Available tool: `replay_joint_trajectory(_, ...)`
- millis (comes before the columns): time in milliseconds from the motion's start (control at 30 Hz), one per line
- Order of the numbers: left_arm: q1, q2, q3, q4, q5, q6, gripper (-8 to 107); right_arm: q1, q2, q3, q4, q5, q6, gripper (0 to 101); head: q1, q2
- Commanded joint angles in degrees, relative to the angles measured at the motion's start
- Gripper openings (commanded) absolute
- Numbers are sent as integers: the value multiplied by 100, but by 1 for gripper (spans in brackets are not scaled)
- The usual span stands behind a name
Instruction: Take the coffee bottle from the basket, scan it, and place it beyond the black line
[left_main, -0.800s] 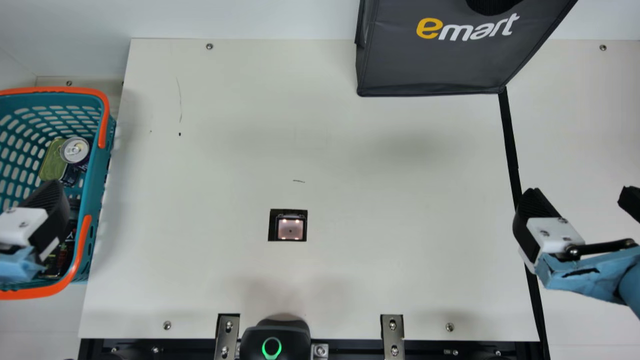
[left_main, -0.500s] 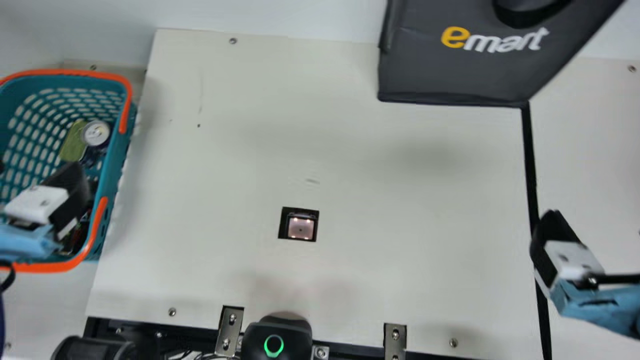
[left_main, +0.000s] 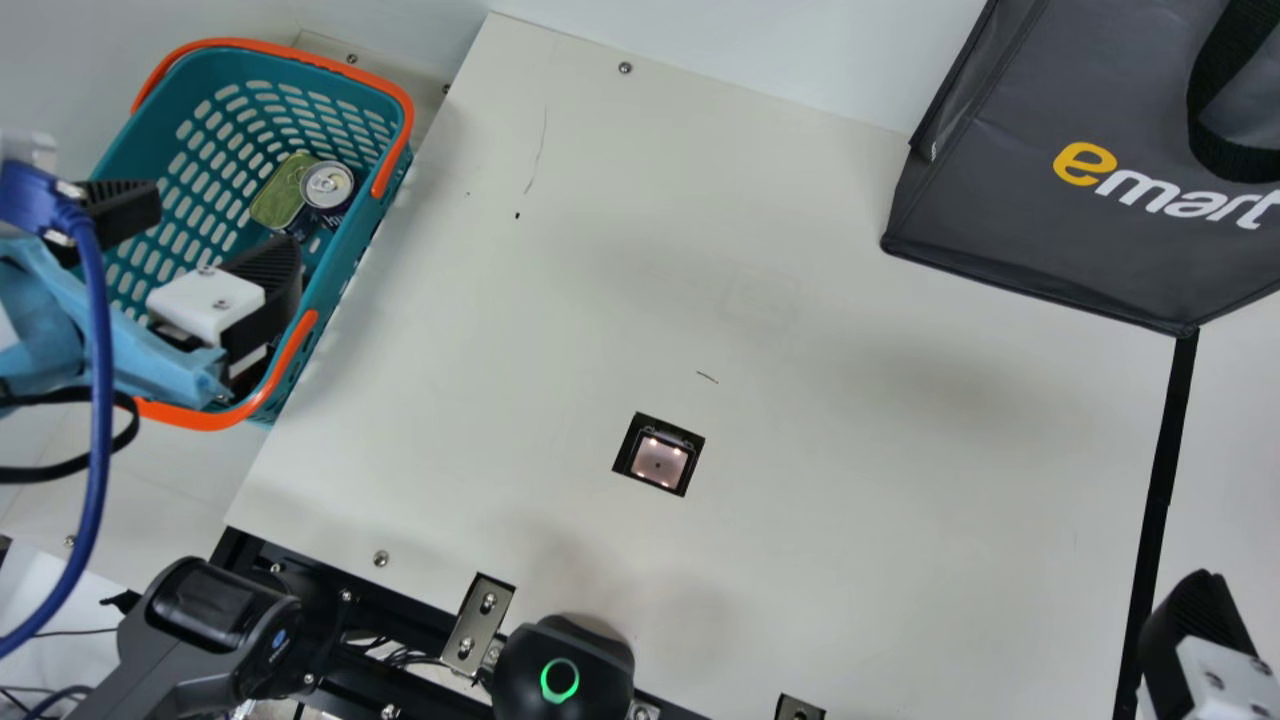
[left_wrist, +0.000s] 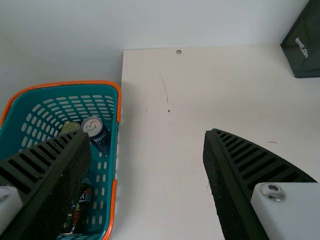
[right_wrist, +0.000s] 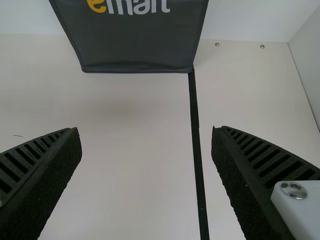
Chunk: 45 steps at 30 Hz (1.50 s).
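At the near side, a black device with a green ring is set at the slanting near edge of the cream table. Beyond that edge, a small scanner window is framed by a dark opening, with wide board left on every side of it. At the right, the black line is met by the right gripper, whose jaws are spread wide; in the right wrist view, the strip is seen running between them.

Over the nearer part of the teal basket, the left gripper is held with jaws wide apart, close to the orange handle. Inside that nearer part, dark, bottle-like items are partly covered by a finger; which is the coffee bottle cannot be told. Farther in, a can is set against a green tin. Farthest right, the line's end is capped by a dark bag.
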Motion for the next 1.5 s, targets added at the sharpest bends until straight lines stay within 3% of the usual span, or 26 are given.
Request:
replay_joint_trajectory(0, 0, 0, 0, 0, 0, 0, 90, 0, 0, 0, 0, 0, 0, 91, -96, 14)
replay_joint_trajectory(667, 536, 184, 102, 423, -126, -189, 90, 0, 0, 0, 0, 0, 0, 91, -96, 14)
replay_joint_trajectory(1000, 1512, 574, 185, 346, -554, -105, 90, 0, 0, 0, -4, 0, 0, 91, -96, 14)
replay_joint_trajectory(1467, 3151, 1303, 389, -453, -1217, 1107, 90, 0, 0, 0, -4, 0, 0, 91, -96, 14)
